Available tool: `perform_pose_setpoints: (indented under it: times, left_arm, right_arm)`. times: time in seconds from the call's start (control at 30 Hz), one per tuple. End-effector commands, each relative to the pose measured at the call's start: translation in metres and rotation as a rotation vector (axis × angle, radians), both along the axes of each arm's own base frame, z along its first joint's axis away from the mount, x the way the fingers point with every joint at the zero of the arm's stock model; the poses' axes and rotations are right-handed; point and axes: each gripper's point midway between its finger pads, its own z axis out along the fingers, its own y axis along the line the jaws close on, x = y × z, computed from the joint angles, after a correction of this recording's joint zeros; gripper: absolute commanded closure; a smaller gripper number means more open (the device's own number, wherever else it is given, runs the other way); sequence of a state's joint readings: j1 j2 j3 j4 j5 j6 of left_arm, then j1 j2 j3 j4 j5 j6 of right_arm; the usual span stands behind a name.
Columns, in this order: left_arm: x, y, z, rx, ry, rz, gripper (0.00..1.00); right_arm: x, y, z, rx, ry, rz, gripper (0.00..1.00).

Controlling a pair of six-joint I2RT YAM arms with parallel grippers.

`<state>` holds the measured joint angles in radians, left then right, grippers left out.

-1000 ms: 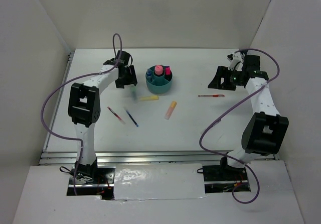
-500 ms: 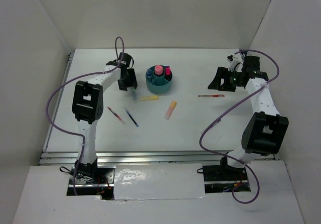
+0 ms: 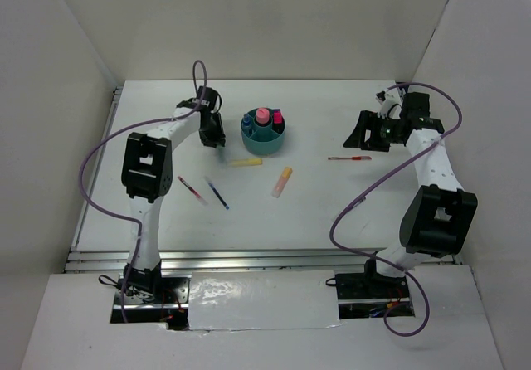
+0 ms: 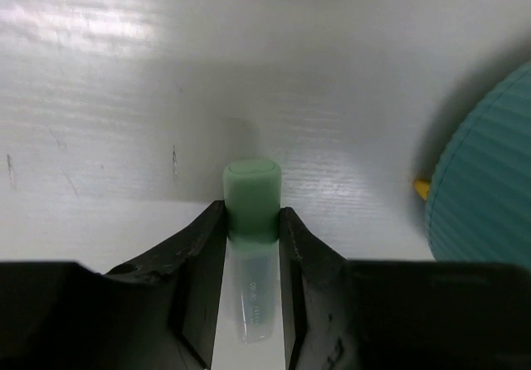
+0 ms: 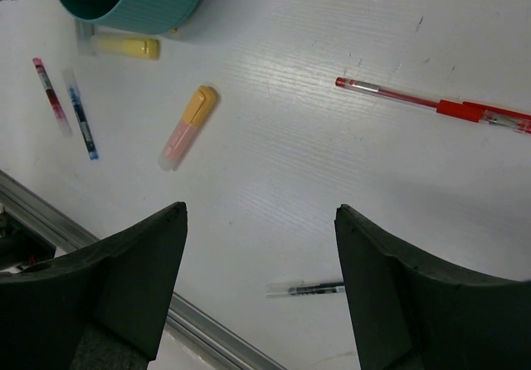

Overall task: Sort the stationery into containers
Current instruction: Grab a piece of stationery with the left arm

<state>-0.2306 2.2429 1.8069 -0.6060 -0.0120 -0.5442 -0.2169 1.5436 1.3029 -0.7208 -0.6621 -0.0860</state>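
My left gripper (image 4: 251, 221) is shut on a green marker (image 4: 251, 197), its jaws pressing both sides of the cap as it lies on the table. This is just left of the teal organizer (image 3: 264, 147), whose wall (image 4: 489, 179) also shows in the left wrist view. In the top view the left gripper (image 3: 212, 131) hides part of the marker. My right gripper (image 3: 366, 133) hangs open and empty above the table, near a red pen (image 3: 348, 158). A yellow marker (image 3: 246, 162) and an orange marker (image 3: 283, 181) lie in front of the organizer.
A pink marker (image 3: 263, 115) and a blue-capped bottle (image 3: 247, 123) stand in the organizer. A red pen (image 3: 191, 189) and a blue pen (image 3: 217, 193) lie at the front left. A black pen (image 5: 307, 288) lies near the table's metal front rail.
My left gripper has come down over the green marker and closed its jaws on it. The right arm has stayed put.
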Motion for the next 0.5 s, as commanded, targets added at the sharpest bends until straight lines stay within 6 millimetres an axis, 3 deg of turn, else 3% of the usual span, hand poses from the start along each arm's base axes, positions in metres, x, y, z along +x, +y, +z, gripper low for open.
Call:
perform_pose_setpoints:
  times: [0.0, 0.1, 0.17, 0.2, 0.23, 0.27, 0.3, 0.4, 0.47]
  left_arm:
    - [0.040, 0.005, 0.035, -0.027, -0.165, -0.025, 0.80]
    - [0.068, 0.017, 0.081, -0.053, -0.336, -0.021, 0.93]
    - [0.074, 0.020, 0.119, -0.075, -0.456, -0.039, 0.94]
    - [0.079, 0.018, 0.150, -0.103, -0.589, -0.080, 0.98]
    - [0.082, 0.016, 0.167, -0.113, -0.664, -0.102, 0.99]
    - [0.080, 0.013, 0.180, -0.119, -0.722, -0.124, 1.00]
    - [0.081, 0.011, 0.214, -0.135, -0.891, -0.151, 1.00]
    - [0.070, -0.003, 0.260, -0.189, -1.173, -0.281, 1.00]
    - [0.059, -0.024, 0.272, -0.284, -1.241, -0.415, 1.00]
  right_arm:
    - [-0.002, 0.000, 0.011, 0.014, -0.010, -0.002, 0.22]
    - [-0.002, 0.000, 0.013, 0.016, -0.016, -0.003, 0.22]
    - [-0.002, 0.001, 0.015, 0.017, -0.021, 0.000, 0.22]
    - [-0.003, 0.001, 0.014, 0.018, -0.020, 0.002, 0.22]
    - [-0.003, 0.001, 0.014, 0.018, -0.018, 0.002, 0.22]
    - [-0.003, 0.001, 0.015, 0.019, -0.020, 0.001, 0.22]
    - [-0.003, 0.002, 0.015, 0.022, -0.021, 0.006, 0.22]
    - [-0.003, 0.004, 0.013, 0.033, -0.013, 0.016, 0.22]
    - [-0.003, 0.005, 0.012, 0.034, -0.008, 0.020, 0.22]
